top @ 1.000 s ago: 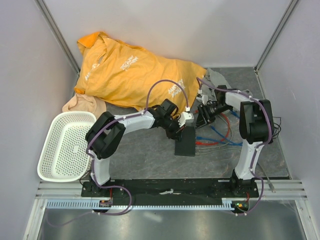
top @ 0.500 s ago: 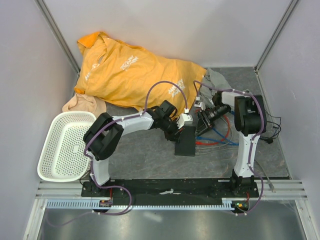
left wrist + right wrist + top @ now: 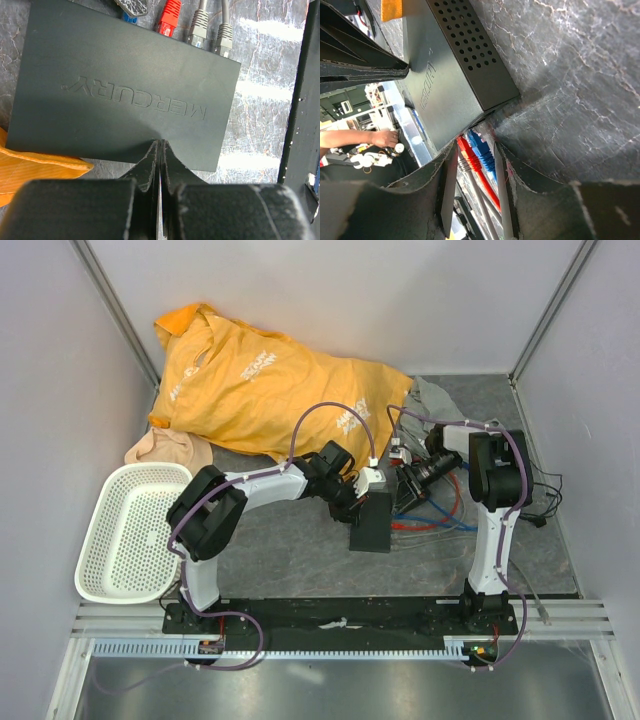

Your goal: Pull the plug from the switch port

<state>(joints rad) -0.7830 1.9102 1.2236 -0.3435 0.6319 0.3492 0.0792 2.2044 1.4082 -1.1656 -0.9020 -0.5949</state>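
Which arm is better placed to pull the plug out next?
Right. The right hand has its jaws open astride the red plug and blue plug at the switch edge; the left hand, shut, rests on the switch top.

Left gripper [image 3: 159, 146], fingers pressed together, meets the black Mercury switch [image 3: 125, 65] at its left edge; blue plug [image 3: 129, 19], red plug [image 3: 171, 15] and grey plugs [image 3: 200, 22] enter its right edge.

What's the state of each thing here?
switch, flat, four plugs in its right edge
left hand, shut, tips on switch
right hand, open, astride red and blue plugs
red plug, plugged in
blue plug, plugged in
grey plugs, both plugged in
shirt, crumpled
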